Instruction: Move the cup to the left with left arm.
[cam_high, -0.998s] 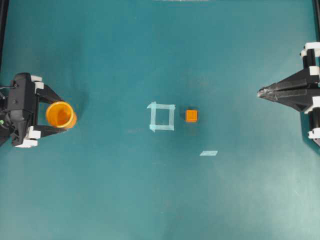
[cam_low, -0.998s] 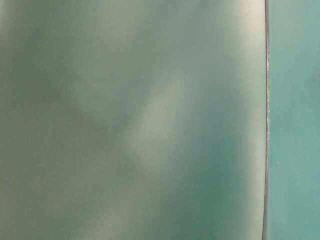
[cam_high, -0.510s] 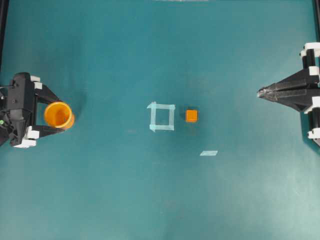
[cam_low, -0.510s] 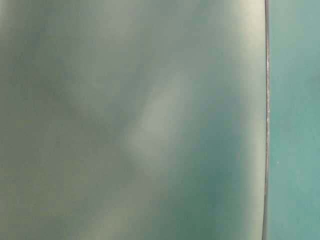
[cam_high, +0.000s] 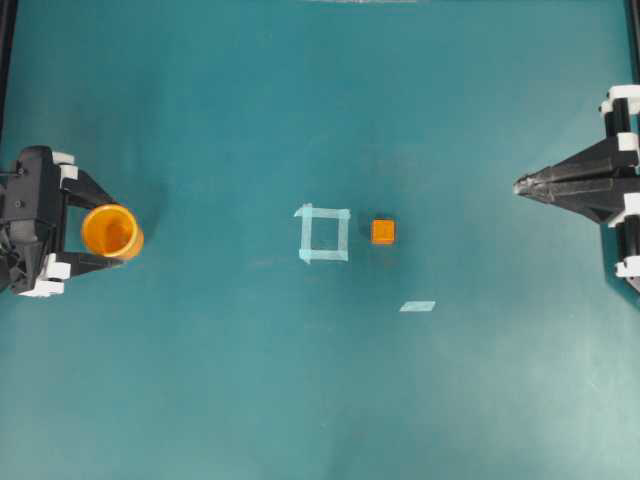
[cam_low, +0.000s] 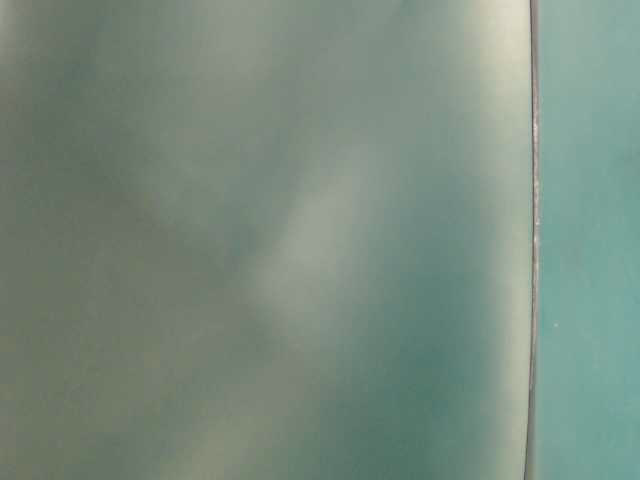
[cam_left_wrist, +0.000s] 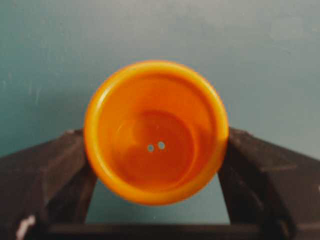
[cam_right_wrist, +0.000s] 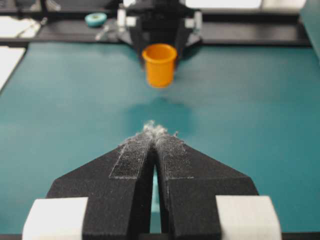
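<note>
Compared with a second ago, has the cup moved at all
Yes. In the overhead view the cup has slid slightly left, away from the taped square, carried between the fingers of the left gripper.

Small round orange-yellow plastic cup at far left of teal tabletop, between fingers of black left gripper. Pale tape square outline at table centre; small orange cube just right of it. Short tape strip below-right of cube. Black right gripper at far right, well apart from cube.
</note>
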